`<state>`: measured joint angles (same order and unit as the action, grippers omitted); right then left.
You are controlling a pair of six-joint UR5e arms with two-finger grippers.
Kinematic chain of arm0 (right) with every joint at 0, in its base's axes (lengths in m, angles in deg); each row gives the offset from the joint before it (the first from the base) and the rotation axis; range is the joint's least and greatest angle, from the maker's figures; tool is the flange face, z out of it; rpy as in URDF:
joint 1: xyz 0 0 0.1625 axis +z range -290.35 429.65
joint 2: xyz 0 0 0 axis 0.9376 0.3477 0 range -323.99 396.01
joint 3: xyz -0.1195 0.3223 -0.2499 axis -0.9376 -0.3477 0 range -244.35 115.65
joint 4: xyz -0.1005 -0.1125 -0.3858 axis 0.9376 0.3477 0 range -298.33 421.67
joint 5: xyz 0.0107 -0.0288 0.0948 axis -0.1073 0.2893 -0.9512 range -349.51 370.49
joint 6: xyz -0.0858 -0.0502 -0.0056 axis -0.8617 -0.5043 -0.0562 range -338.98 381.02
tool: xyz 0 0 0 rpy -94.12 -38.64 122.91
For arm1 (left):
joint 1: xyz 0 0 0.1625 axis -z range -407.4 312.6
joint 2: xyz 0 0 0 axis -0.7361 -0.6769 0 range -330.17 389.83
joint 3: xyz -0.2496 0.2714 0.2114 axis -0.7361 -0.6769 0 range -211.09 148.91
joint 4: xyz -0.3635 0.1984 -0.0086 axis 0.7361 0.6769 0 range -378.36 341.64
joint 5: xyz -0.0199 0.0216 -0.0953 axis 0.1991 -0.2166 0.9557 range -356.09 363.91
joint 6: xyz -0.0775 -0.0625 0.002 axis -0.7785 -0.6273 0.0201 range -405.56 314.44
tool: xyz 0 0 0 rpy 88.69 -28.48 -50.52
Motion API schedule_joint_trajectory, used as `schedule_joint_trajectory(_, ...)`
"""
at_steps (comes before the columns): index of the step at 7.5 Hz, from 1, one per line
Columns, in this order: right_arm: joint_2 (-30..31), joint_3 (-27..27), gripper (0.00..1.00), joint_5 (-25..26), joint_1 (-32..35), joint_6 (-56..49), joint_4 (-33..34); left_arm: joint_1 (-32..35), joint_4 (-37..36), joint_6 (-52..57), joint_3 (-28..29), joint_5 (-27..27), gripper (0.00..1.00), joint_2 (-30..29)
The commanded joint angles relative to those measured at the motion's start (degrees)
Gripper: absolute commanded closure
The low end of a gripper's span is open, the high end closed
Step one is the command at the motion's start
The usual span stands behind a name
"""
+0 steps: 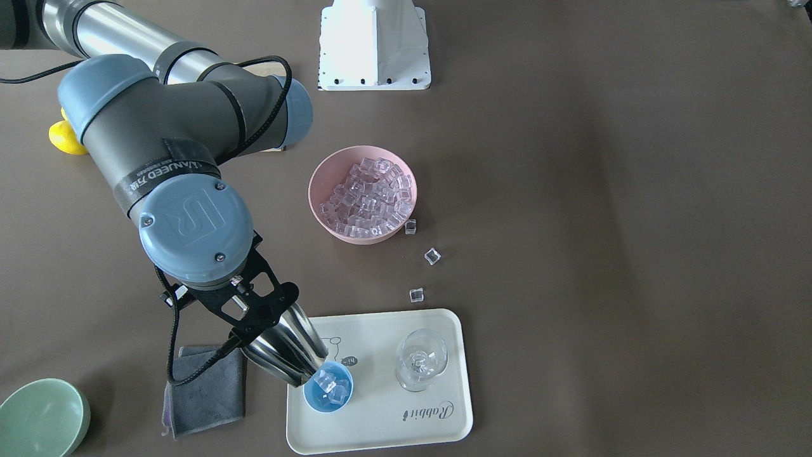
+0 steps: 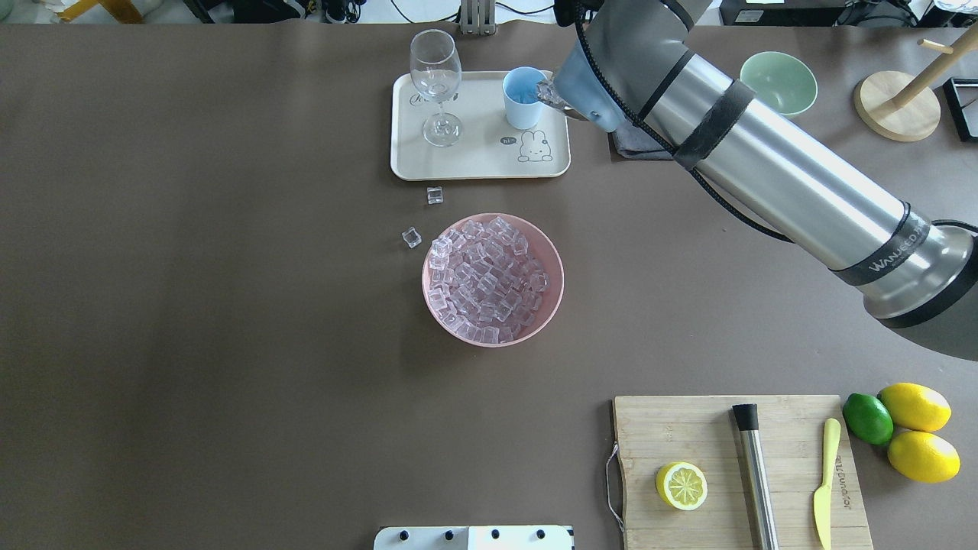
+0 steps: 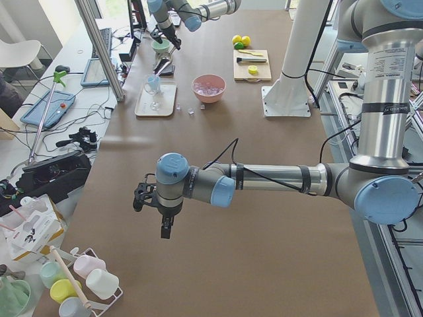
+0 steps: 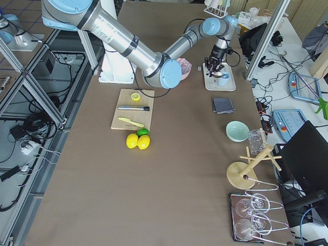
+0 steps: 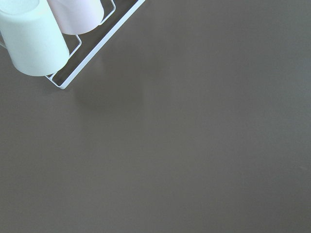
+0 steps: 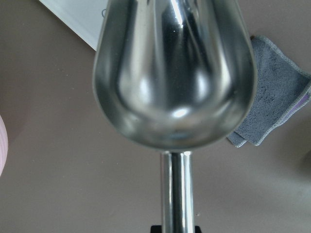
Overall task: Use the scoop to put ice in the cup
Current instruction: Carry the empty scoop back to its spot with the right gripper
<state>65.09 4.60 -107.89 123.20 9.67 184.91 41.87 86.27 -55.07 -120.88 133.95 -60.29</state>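
My right gripper [image 1: 257,315] is shut on the handle of the steel scoop [image 1: 285,352]. The scoop is tilted down, with its mouth at the rim of the light-blue cup [image 1: 328,388] on the cream tray [image 1: 380,425]. A few ice cubes [image 1: 327,381] lie in the cup. In the right wrist view the scoop's bowl [image 6: 175,73] looks empty. A heap of ice [image 1: 368,197] fills the pink bowl [image 1: 315,184]. My left gripper [image 3: 164,224] hangs over bare table far from these things; I cannot tell whether it is open or shut.
Three loose cubes [image 1: 432,256] lie between the pink bowl and the tray. A clear stemmed glass [image 1: 420,365] stands on the tray beside the cup. A grey cloth [image 1: 206,393] and a green bowl [image 1: 41,416] lie near the tray. A cutting board [image 2: 733,466] holds a lemon half.
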Motion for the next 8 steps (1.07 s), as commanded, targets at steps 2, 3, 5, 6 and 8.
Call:
schedule_joint_trajectory(2, 2.53, 5.18, 1.0, 0.35, 0.06, -1.04, 1.38, -0.23, 0.04, 0.01, 0.68, -0.05, 0.01, -0.67)
schedule_joint_trajectory(3, 7.08, 11.15, 1.0, -0.61, 1.46, -0.43, 1.56, -0.41, 0.13, -0.08, 0.77, -0.05, 0.01, -1.02)
schedule_joint_trajectory(5, 21.03, 25.37, 1.0, -6.49, 6.81, 0.88, 1.3, -0.41, 0.13, -0.08, 0.77, -0.05, 0.01, -1.11)
schedule_joint_trajectory(6, 28.76, 33.37, 1.0, -8.25, 8.31, 8.2, 0.87, -0.5, 0.04, -0.08, 0.59, -0.05, 0.01, -1.19)
schedule_joint_trajectory(8, 43.79, 42.12, 1.0, -9.58, 11.56, 20.27, -6.55, -0.5, 0.04, -0.08, 0.41, 0.04, 0.01, -1.37)
